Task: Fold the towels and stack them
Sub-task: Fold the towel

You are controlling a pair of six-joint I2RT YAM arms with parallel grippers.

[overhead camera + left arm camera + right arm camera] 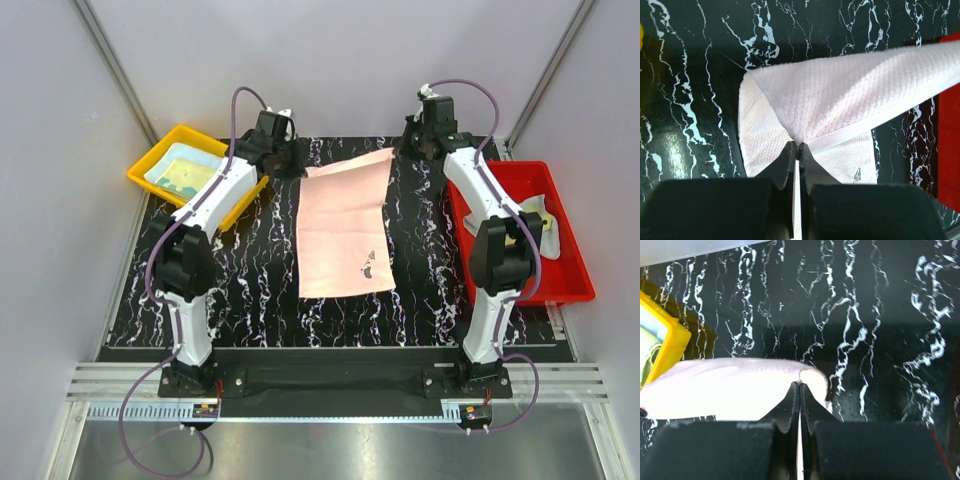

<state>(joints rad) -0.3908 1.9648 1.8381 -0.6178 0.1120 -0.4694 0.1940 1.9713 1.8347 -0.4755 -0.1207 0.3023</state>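
On the bench [250, 290], centre: pink towel [343, 225], long axis running from the arms' bases to the far edge.
Far hem: lifted, strung between both jaws; near hem lies flat.
Left jaws: pressed together, pinching the far-left corner.
Right jaws: pressed together, pinching the far-right corner.

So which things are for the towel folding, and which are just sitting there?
For the job: pink towel, pinched by left gripper and right gripper.
Just lying about: patchy towel in the yellow tray, pale towel in the red tray, both trays themselves, the marbled table.
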